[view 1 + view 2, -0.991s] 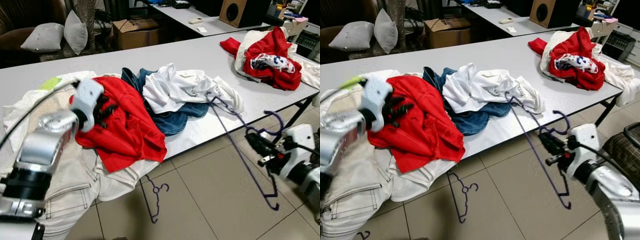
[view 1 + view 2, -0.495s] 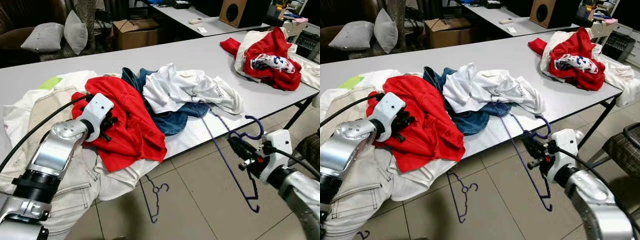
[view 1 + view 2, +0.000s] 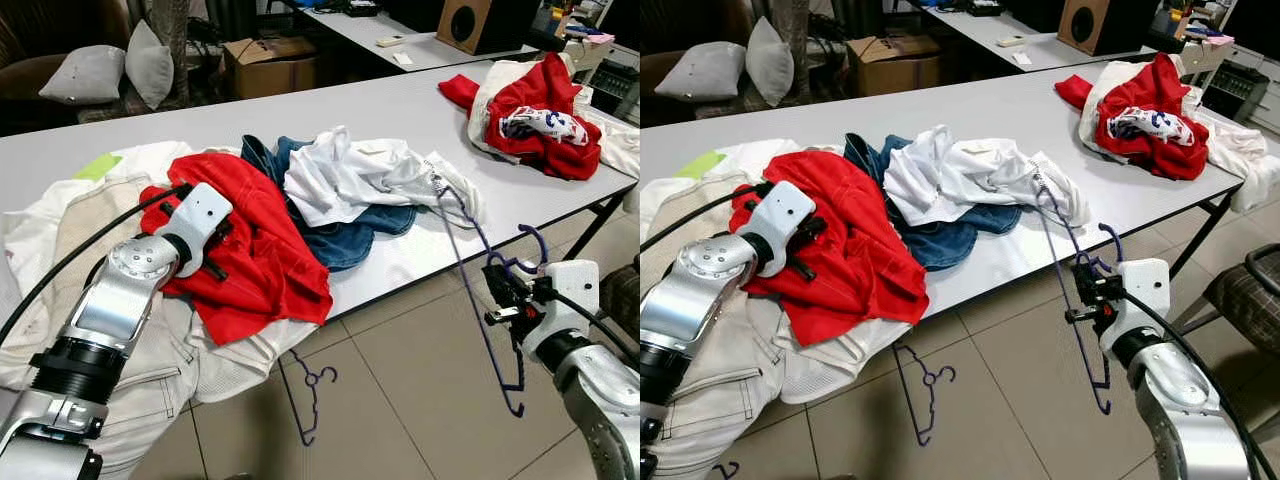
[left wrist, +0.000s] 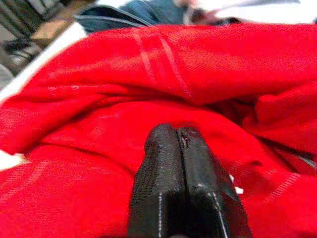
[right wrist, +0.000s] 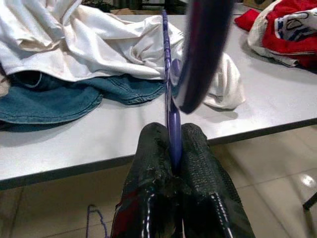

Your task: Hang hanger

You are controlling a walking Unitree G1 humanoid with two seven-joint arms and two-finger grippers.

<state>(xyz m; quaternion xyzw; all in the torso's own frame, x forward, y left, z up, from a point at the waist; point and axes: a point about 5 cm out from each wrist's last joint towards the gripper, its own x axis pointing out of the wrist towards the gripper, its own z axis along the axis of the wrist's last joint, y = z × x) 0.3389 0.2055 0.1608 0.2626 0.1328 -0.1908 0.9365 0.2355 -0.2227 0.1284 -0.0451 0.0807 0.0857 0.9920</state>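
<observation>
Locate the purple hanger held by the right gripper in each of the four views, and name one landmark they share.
Left eye view: purple hanger off the table's near edge, in the right gripper.
Right eye view: hanger right of centre, its far tip on the white shirt.
Left wrist view: not in it; the left gripper rests on the red garment.
Right wrist view: a bar pinched between the fingers.
Shared landmark: the white shirt, except in the left wrist view.

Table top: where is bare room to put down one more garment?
Free: the grey table between the white shirt and the far red and white pile, and behind the clothes toward the far edge. Crowded: the near-left end, under the red garment and jeans.
</observation>
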